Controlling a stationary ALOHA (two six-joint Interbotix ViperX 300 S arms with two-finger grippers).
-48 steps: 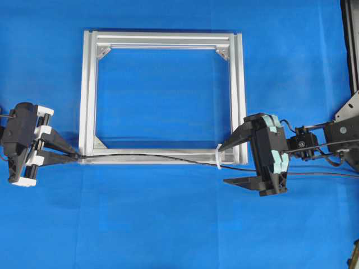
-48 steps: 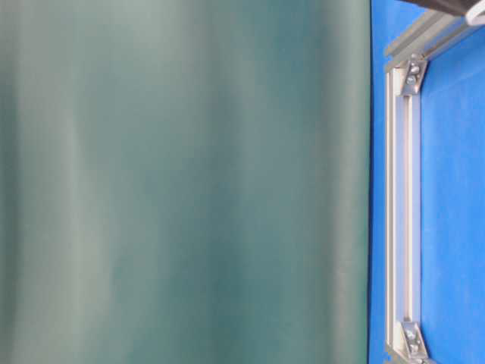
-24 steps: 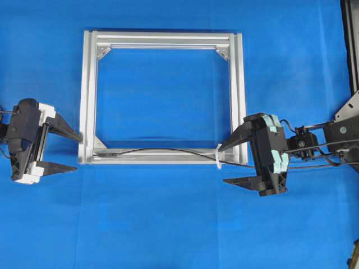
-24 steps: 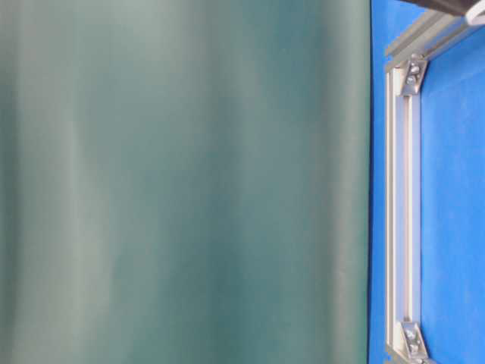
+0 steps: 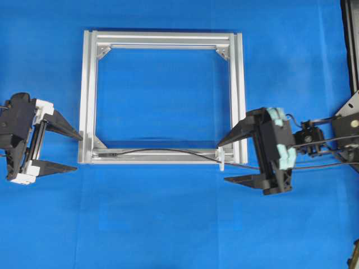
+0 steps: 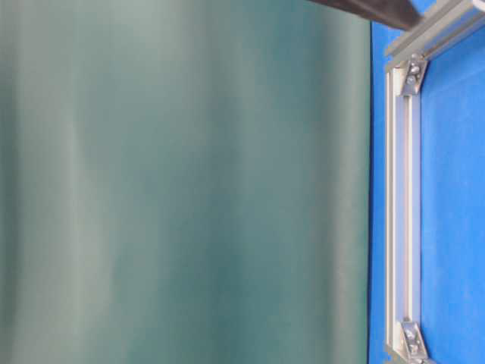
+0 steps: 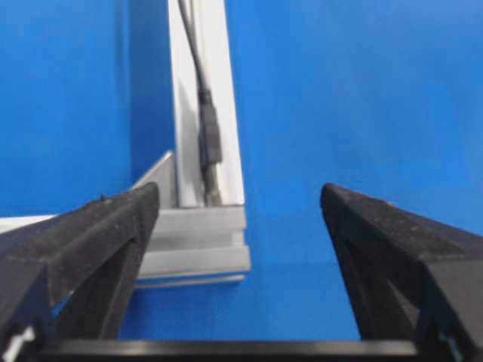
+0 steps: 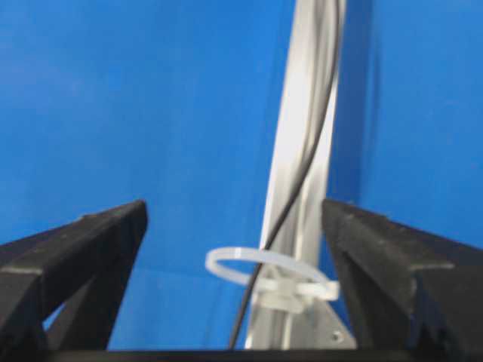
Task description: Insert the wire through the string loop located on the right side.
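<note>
Work surface: table [image 5: 168, 224] covered in plain blue; a square aluminium frame [image 5: 240, 84] lies flat on it.
Frame detail: four silver slotted bars, with grey triangular corner brackets [image 5: 102, 52] at the inside corners. The table-level view shows one full frame bar [image 6: 402, 205], part of another and two brackets on the blue at its right side; most of the rest of that view is filled by a blurred grey-green surface [image 6: 182, 182], with a dark gripper part at the top.
Wire: the wire [image 5: 168, 151] lies along the near frame bar, thin and black. Its plug end [image 7: 210, 143] rests in the bar's slot close to the frame's near-left corner. From there it runs right, arches slightly off the bar, and continues past the near-right corner toward the right arm.
String loop: the string loop [image 8: 260, 269] is a pale translucent tie ring fixed at the near-right end of the same bar [image 5: 221, 158].
Wire-to-loop relation: in the right wrist view the wire [image 8: 302, 181] passes down through the ring's opening.
Left gripper: the left gripper [image 5: 64, 150] sits just left of the frame's near-left corner, spread wide, holding nothing. The plug lies ahead of it, apart from both fingers [image 7: 113, 226].
Right gripper: the right gripper [image 5: 231, 159] is just right of the near-right corner, also spread wide and empty. The string loop stands between its fingers [image 8: 98, 234], touching neither.
</note>
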